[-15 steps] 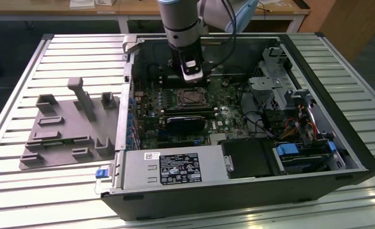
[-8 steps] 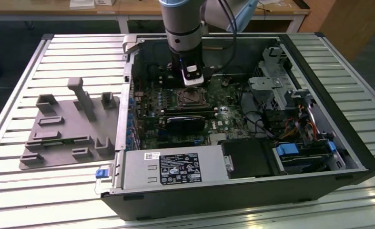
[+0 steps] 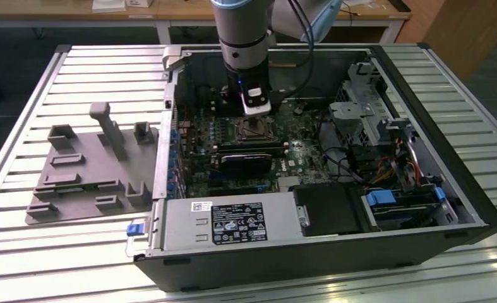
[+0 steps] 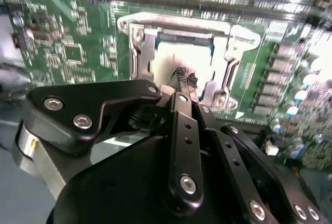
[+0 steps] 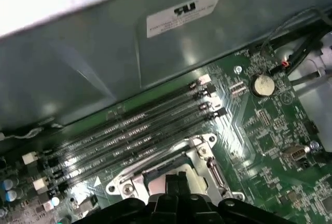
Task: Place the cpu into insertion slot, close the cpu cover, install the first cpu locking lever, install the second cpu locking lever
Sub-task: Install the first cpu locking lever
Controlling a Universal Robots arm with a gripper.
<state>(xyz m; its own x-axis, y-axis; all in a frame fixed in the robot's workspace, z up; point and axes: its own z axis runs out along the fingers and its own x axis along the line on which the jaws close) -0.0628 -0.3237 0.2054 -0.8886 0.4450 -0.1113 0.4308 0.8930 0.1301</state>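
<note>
The cpu (image 4: 174, 63) sits in the one insertion slot (image 4: 181, 60), one cpu cover (image 4: 136, 45) framing it. The single claw (image 4: 185, 81) hovers just above, fingertips pinched together on nothing.

The insertion slot (image 3: 251, 129) is seen as a small square socket set into the green board inside the open case, near the middle of the exterior view. The cpu (image 4: 174, 63), pale and flat, is seated in it. The cpu cover (image 4: 136, 42), a bright metal frame, is laid down around the chip.
</note>
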